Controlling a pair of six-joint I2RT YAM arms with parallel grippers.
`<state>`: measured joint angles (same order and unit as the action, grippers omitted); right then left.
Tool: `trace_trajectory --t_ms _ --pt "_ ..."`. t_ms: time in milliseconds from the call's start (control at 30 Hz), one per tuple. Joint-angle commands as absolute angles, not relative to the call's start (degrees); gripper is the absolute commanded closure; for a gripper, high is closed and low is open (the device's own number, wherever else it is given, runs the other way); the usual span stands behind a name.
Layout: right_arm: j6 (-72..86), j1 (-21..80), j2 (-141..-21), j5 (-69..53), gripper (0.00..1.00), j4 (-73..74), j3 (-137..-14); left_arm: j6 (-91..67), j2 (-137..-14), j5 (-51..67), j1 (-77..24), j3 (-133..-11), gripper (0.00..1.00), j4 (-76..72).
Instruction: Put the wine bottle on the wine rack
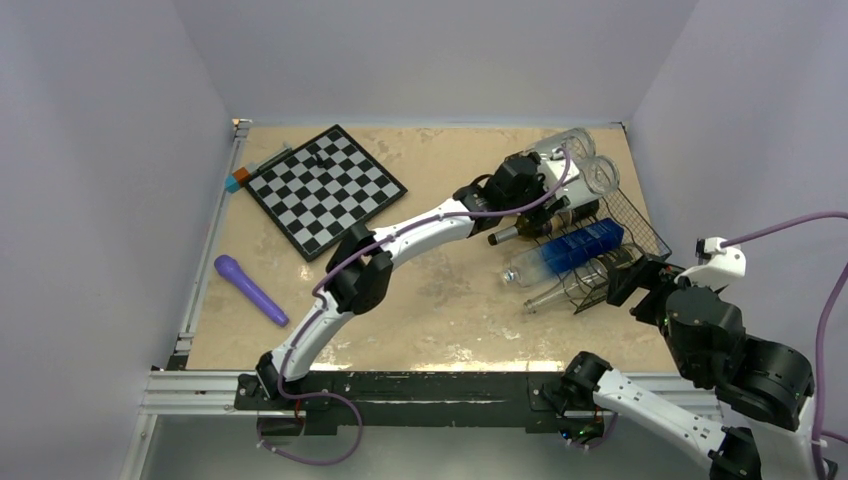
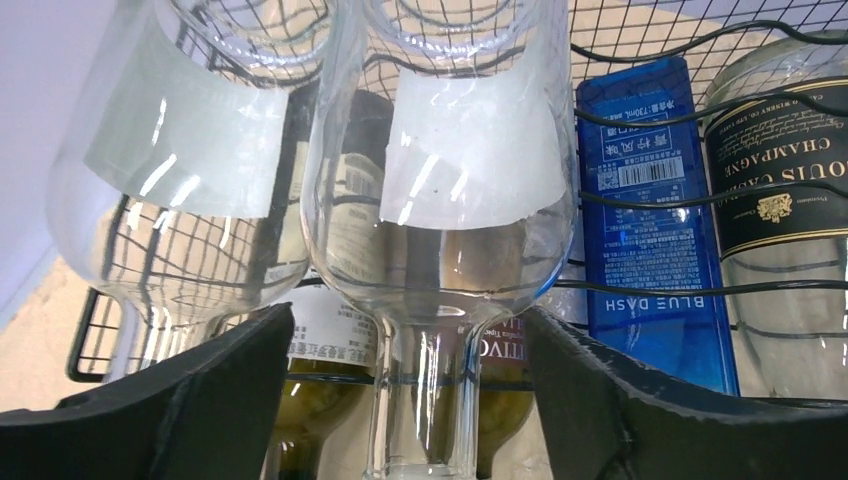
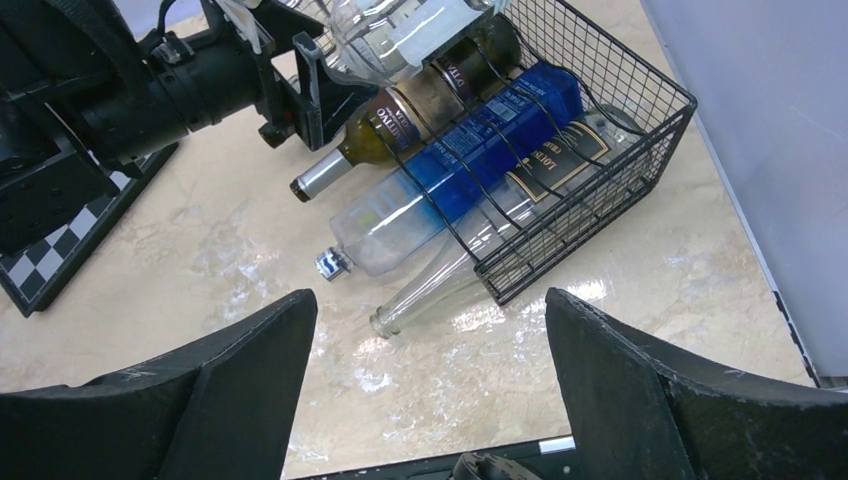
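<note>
The black wire wine rack (image 1: pixel 632 222) stands at the table's right and holds several bottles; it also shows in the right wrist view (image 3: pixel 640 130). Two clear bottles with white labels lie on its top tier. My left gripper (image 1: pixel 548 186) reaches to them. In the left wrist view its fingers (image 2: pixel 408 318) stand open on either side of the neck of one clear wine bottle (image 2: pixel 465 150), with a gap on each side. The second clear bottle (image 2: pixel 190 150) lies to its left. My right gripper (image 3: pixel 430 300) is open and empty, above the table in front of the rack.
On the lower tier lie a blue bottle (image 3: pixel 470 150), a dark green wine bottle (image 3: pixel 400 120) and a clear champagne bottle (image 3: pixel 470 270), necks sticking out toward the table's middle. A chessboard (image 1: pixel 325 188) and a purple microphone-shaped object (image 1: pixel 250 288) lie at left. Walls enclose the table.
</note>
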<state>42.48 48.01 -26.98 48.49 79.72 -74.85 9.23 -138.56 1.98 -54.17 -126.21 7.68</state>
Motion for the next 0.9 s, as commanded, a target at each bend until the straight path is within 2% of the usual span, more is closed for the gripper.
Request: trace_trajectory --t_ms 0,67,333,567,700,867 --pt "42.36 48.3 -26.78 48.72 0.1 77.62 -75.18 7.5 -130.74 0.68 -53.97 -124.97 0.04 -4.74" --pt "40.79 48.25 -26.92 48.4 0.08 76.83 -75.67 6.87 -129.43 1.25 -53.96 -124.28 0.01 -4.99" --pt "30.18 48.25 -26.8 49.76 0.03 71.79 -79.3 1.33 -118.75 2.28 -53.97 -117.3 0.01 -1.74" --pt "16.75 48.25 -26.71 54.31 0.02 61.91 -81.46 -0.78 -98.91 4.0 -53.01 -99.48 0.01 5.4" --pt "1.64 48.27 -28.43 60.05 0.01 52.29 -81.3 -0.4 -85.09 0.28 -52.14 -86.73 0.01 8.74" --pt "-12.11 48.25 -29.6 60.41 0.01 40.43 -80.46 -3.01 -70.38 -5.36 -50.48 -79.63 0.01 20.38"
